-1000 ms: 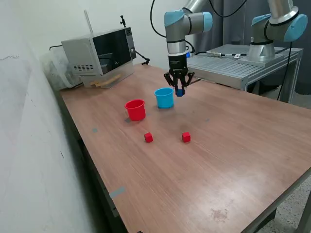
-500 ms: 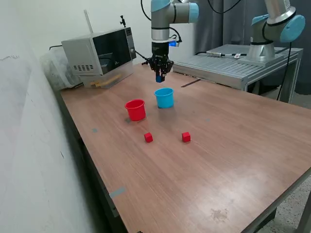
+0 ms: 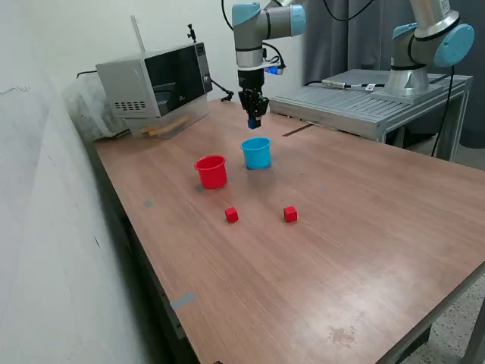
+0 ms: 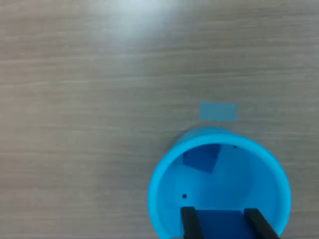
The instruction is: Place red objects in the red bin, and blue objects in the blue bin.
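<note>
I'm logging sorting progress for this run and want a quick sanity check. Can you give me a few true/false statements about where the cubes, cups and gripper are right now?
1. The gripper holds a blue cube above the light blue cup. True.
2. The light blue cup is empty. False: the wrist view shows another blue cube lying inside it.
3. Both red cubes sit on the table, outside the cups. True.
4. The red cup stands on the exterior view's right of the light blue cup. False: it stands on its left.
5. The gripper is touching the red cup. False: it hangs in the air, clear of both cups.
</note>
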You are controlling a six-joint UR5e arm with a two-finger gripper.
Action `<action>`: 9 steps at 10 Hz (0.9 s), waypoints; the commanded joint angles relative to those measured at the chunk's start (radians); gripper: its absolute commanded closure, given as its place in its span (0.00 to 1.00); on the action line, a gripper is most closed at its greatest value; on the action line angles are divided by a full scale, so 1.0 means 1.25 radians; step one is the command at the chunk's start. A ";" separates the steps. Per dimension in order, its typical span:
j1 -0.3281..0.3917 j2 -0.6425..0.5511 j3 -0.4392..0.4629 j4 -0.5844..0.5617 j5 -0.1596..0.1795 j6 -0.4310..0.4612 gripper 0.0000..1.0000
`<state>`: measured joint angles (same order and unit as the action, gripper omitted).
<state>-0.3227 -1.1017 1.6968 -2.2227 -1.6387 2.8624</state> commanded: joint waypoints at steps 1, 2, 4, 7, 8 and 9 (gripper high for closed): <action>0.015 0.006 0.005 0.006 0.002 0.033 1.00; 0.025 0.011 0.007 0.004 0.003 0.033 1.00; 0.026 0.031 0.007 -0.002 0.003 0.032 1.00; 0.021 0.036 -0.005 -0.003 -0.002 0.029 0.00; 0.021 0.036 -0.005 -0.003 -0.002 0.026 0.00; 0.022 0.036 -0.005 -0.003 -0.002 0.026 0.00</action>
<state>-0.2945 -1.0607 1.6942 -2.2251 -1.6398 2.8983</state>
